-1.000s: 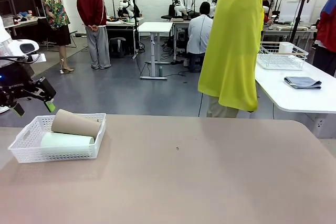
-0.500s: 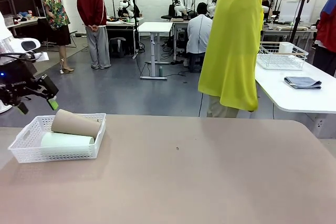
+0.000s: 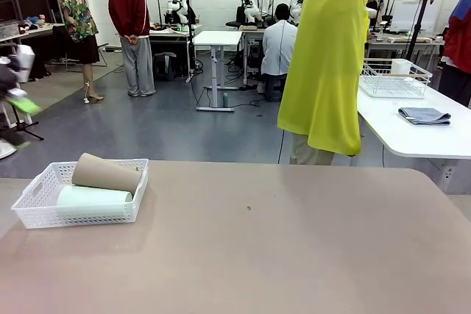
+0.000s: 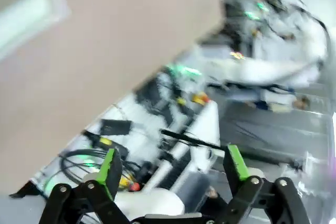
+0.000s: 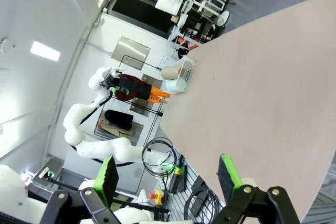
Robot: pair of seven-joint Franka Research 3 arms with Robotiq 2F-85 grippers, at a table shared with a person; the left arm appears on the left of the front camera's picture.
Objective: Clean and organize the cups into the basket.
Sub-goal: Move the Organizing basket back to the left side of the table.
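Tabletop basket [image 3: 44,215] holds both cups [image 3: 107,172], far from spread fingers [image 4: 111,165].

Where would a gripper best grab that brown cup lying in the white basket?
Probably from above, around the middle of the brown cup. It lies on its side atop the mint cup, poking above the basket rim, so its round sides are exposed to fingers closing across its width.

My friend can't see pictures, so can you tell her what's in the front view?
A white basket sits at the left of a brown table with two cups lying in it, a brown cup resting partly on a mint green cup. A person in a yellow cape stands behind the table.
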